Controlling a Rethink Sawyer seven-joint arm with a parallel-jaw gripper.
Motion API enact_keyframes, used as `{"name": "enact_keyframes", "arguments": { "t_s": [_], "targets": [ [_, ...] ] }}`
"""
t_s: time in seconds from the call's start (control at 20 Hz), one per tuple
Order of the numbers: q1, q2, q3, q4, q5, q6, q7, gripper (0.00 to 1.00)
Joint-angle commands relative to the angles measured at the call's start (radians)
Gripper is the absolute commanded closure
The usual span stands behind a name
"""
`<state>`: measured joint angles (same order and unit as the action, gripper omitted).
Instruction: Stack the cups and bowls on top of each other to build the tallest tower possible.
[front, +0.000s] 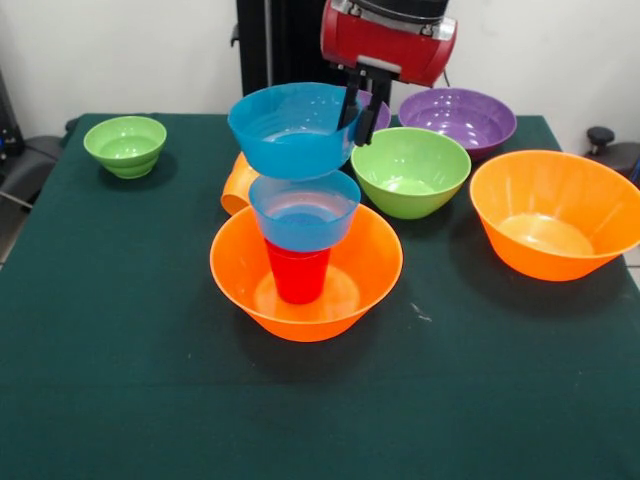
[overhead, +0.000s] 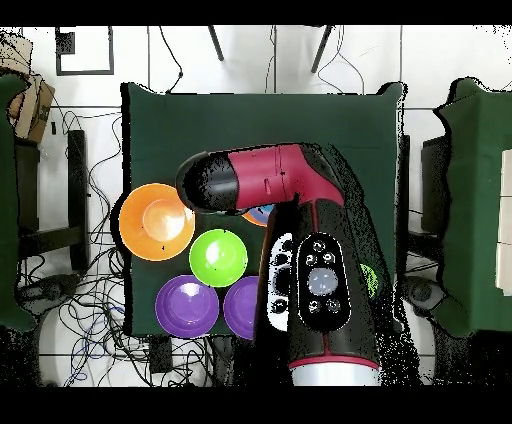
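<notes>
A large orange bowl (front: 305, 275) sits mid-table as the base of the tower. Inside it a red cup (front: 298, 275) stands upright, with a small blue bowl (front: 304, 212) resting on it. Right above that hangs a second, wider-looking blue bowl (front: 290, 130). My gripper (front: 358, 105) is shut on its right rim, one finger inside and one outside. Whether the two blue bowls touch I cannot tell. An orange cup (front: 238, 185) lies on its side behind the tower. In the overhead view the arm (overhead: 300, 230) hides the tower except a blue sliver (overhead: 262, 213).
To the right stand a medium green bowl (front: 410, 172) (overhead: 218, 257), a purple bowl (front: 458, 120) (overhead: 186, 306) and another large orange bowl (front: 555, 215) (overhead: 157, 222). A second purple bowl (overhead: 243, 305) sits behind the held one. A small green bowl (front: 125, 146) is far left.
</notes>
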<state>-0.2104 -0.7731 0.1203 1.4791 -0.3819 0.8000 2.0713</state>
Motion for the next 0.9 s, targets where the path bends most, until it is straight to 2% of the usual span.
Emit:
{"name": "enact_keyframes", "arguments": {
  "t_s": [0.05,0.9],
  "targets": [
    [0.003,0.035,0.012,-0.045,-0.111,0.023,-0.109,1.0],
    [0.008,0.038,0.001,-0.002,-0.101,-0.036,-0.085,1.0]
  ]
}}
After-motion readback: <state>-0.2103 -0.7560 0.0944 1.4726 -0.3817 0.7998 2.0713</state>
